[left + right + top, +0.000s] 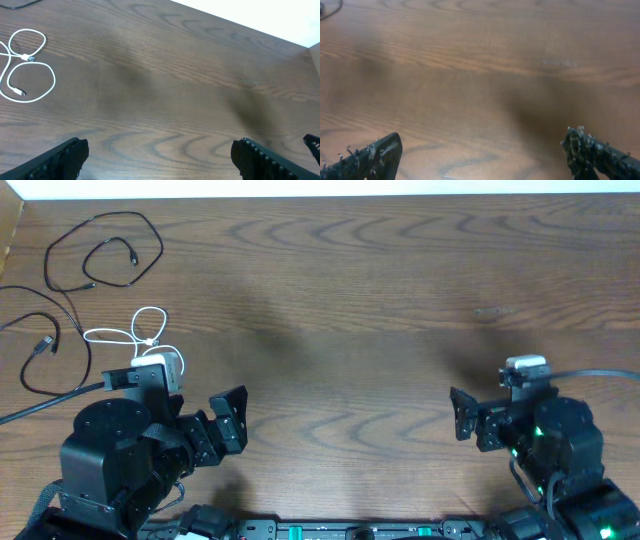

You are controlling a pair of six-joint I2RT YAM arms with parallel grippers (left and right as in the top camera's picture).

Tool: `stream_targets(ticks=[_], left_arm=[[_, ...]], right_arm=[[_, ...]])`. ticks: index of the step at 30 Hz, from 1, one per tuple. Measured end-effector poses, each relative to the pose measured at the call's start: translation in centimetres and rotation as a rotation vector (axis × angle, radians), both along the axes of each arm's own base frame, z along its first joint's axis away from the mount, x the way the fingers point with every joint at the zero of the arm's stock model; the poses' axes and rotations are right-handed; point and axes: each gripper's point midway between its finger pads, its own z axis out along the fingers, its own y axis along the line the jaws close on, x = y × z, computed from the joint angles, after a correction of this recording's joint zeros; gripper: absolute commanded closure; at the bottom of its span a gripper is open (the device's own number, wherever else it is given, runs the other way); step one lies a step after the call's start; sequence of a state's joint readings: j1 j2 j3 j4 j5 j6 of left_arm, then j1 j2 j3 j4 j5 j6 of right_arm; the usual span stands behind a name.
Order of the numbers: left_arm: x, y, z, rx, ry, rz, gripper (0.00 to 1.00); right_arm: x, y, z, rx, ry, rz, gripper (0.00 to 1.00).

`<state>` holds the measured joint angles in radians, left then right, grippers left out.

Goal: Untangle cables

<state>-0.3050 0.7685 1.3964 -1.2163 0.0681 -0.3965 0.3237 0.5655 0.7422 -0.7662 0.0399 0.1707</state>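
Three cables lie spread out at the far left of the table. One black cable [103, 248] makes wide loops near the back left corner. A second black cable [45, 345] curls by the left edge. The white cable [137, 332] lies in small loops just behind the left arm and also shows in the left wrist view [27, 65]. Whether its left end touches a black cord I cannot tell. My left gripper [232, 420] [160, 152] is open and empty over bare wood, right of the cables. My right gripper [460, 415] [482, 145] is open and empty, far to the right.
The wooden table [350, 310] runs back to a white wall. A thicker black wire [40, 407] runs from the left arm off the left edge. A black cord's end shows at the top left of the right wrist view [330, 9].
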Motion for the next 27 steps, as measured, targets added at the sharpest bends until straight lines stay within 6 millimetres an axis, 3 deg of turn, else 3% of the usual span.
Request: stream_targets(ticks=[17, 27], left_arm=[[0.0, 0.0, 0.0, 0.001, 0.0, 0.0, 0.04], [0.0, 0.0, 0.0, 0.001, 0.0, 0.0, 0.04]], right_arm=[[-0.8, -2.2, -2.1, -0.007, -0.296, 0.0, 0.01], [-0.2, -2.6, -2.6, 0.0, -0.447, -0.024, 0.01]])
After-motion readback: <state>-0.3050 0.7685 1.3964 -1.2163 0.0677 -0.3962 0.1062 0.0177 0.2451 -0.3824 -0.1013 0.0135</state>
